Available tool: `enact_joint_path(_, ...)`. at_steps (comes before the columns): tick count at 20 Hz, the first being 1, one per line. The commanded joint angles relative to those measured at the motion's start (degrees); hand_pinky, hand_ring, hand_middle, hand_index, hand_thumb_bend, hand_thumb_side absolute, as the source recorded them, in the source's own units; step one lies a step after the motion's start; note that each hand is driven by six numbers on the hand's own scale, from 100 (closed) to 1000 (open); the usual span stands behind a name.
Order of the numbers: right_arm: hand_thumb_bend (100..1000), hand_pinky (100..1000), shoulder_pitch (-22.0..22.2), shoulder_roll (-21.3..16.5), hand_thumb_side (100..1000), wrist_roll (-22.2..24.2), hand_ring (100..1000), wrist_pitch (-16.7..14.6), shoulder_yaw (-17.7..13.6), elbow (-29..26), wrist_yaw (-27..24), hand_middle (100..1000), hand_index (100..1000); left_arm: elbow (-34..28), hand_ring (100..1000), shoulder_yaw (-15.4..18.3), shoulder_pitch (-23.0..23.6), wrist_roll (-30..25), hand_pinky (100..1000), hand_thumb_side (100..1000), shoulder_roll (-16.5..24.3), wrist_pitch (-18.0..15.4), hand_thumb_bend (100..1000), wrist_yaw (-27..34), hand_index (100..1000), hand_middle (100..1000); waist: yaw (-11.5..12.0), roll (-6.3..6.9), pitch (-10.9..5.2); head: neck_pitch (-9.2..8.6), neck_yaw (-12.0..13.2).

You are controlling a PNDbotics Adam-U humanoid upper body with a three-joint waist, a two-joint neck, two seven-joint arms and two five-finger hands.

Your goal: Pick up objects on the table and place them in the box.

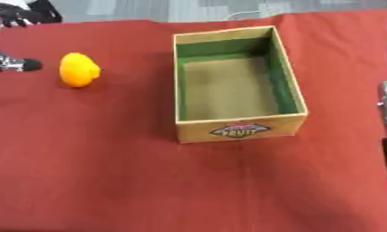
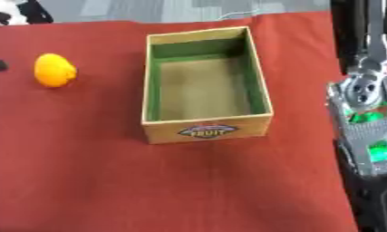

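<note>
A rounded yellow-orange object [image 1: 79,69] lies on the red cloth at the left. To its right stands the open cardboard box [image 1: 294,93], with green inner walls, a "FRUIT" label on its front and nothing inside. My left hand [image 1: 16,64] shows at the left edge, one dark fingertip pointing at the orange object from a short gap away, other fingers [image 1: 21,16] spread higher up; it holds nothing. My right arm [image 2: 364,108], silver with green lights, stands right of the box; its hand cannot be made out.
Red cloth [image 1: 109,172] covers the whole table, with wide bare cloth in front of the box. Grey floor and a white cable [image 2: 240,13] lie beyond the far edge.
</note>
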Motion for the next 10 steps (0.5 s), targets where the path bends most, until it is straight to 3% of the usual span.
enact_joint_path(1,100,821,-0.8,-0.3,1000,0.3,788,-0.2,0.0,-1.1,-0.4,589,882,0.2,800,-0.5,-1.9,1.5,727,900,0.1,-0.6,637,-2.3,996,828,0.0,0.04,-1.01,-0.84,0.5)
enact_joint_path(7,100,822,-0.7,-0.3,1000,0.4,789,-0.3,0.0,-1.1,-0.5,588,880,1.5,818,-0.5,-2.3,1.5,740,854,-0.6,0.0,689,-5.4,1000,834,-0.1,0.21,-0.98,-1.09,0.6)
enact_joint_path(10,100,822,-0.7,-0.3,1000,0.4,789,-0.3,0.0,-1.1,-0.6,588,879,2.3,837,-0.5,-2.4,0.7,768,766,-1.1,0.9,741,-6.7,1000,839,-0.1,0.25,-0.89,-1.26,0.7)
